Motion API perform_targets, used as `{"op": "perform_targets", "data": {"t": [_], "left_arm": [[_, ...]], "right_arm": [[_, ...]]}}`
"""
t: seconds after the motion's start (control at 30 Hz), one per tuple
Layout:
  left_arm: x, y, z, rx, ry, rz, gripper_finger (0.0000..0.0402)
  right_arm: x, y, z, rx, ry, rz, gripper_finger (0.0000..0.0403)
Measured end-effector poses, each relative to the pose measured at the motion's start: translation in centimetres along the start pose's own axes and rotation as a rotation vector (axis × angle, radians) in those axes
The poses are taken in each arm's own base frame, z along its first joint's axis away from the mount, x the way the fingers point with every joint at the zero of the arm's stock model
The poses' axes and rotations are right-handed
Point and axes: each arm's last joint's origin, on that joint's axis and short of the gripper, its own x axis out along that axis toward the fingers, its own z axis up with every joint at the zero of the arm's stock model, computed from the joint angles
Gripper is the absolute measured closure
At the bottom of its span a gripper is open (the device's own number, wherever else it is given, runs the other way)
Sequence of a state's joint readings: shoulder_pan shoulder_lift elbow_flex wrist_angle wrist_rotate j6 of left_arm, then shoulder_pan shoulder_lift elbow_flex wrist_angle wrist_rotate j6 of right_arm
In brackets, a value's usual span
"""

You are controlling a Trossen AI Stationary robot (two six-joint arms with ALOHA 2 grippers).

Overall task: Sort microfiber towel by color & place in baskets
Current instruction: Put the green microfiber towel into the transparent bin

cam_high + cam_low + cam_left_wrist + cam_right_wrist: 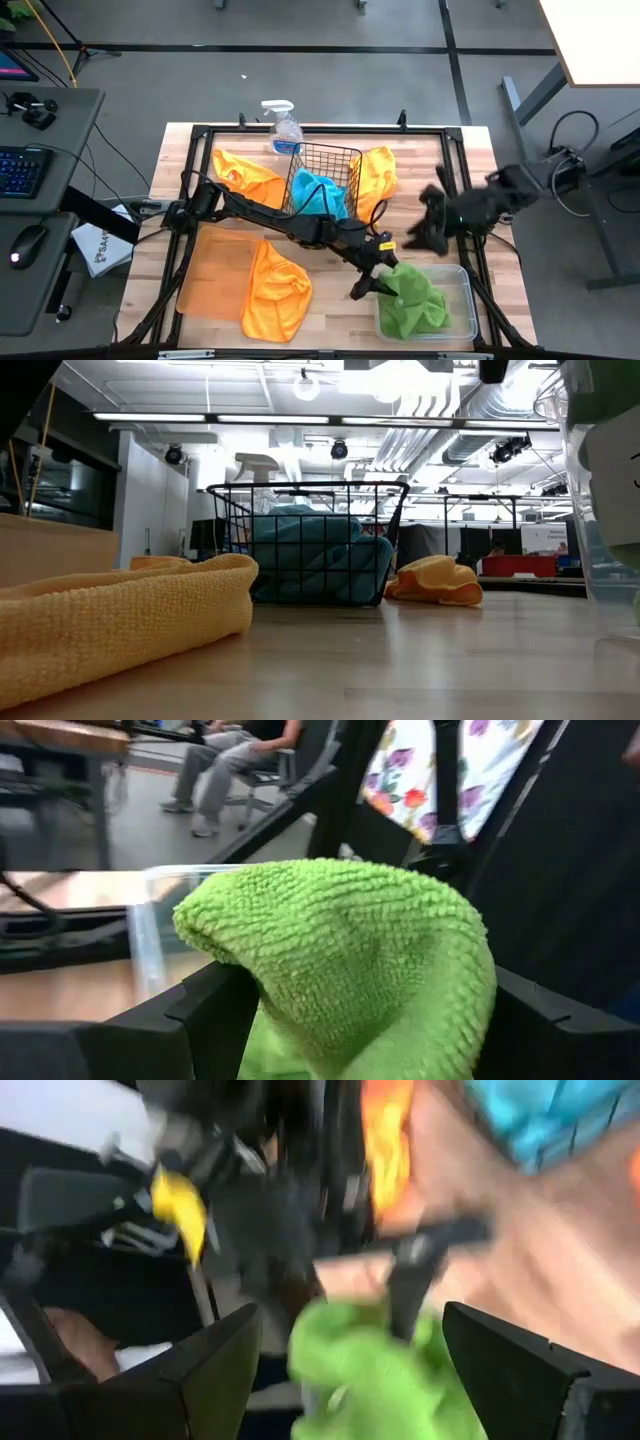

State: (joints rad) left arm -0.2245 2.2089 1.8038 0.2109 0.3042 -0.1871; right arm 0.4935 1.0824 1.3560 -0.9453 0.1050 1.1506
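A lime green towel [415,298] lies heaped in the clear tub [465,300] at the table's near right. My left gripper [368,285] is open at the tub's left end, its fingers on either side of a raised hump of that towel [350,950]. My right gripper [425,228] hangs open in the air above the table's right side, holding nothing. The black wire basket [325,180] holds a turquoise towel [318,195]. Orange towels lie left [245,175] and right [375,175] of the basket. A third orange towel [275,290] lies partly on the flat orange tray [210,268]. My left gripper is open around the green towel's raised hump [300,980], coming level from the table's left. The cloth bulges up between the two fingers [210,1015] and lies against their inner sides. The rest of the towel rests in the tub.
A clear spray bottle [283,128] stands at the far edge behind the basket. A black frame [470,215] runs around the table. A white printed bag [100,248] lies off the table's left side. A person [230,760] sits in the room beyond.
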Motion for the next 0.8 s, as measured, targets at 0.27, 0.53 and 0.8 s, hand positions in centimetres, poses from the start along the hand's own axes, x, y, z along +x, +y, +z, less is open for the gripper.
{"op": "perform_targets", "data": {"t": [0.27, 0.53, 0.8], "left_arm": [[0.0, 0.2, 0.0, 0.086, -0.003, 0.042, 0.0122], [-0.1, 0.2, 0.0, 0.118, 0.005, 0.042, 0.0122], [-4.1, -0.3, 2.8, 0.152, 0.194, 0.083, 0.0122]], "right_arm": [[5.4, 1.0, -3.2, 0.091, 0.015, -0.235, 0.0096], [11.5, 0.7, -4.4, 0.097, 0.135, -0.396, 0.0096], [12.1, 1.1, -7.2, 0.102, 0.242, -0.439, 0.0096]]}}
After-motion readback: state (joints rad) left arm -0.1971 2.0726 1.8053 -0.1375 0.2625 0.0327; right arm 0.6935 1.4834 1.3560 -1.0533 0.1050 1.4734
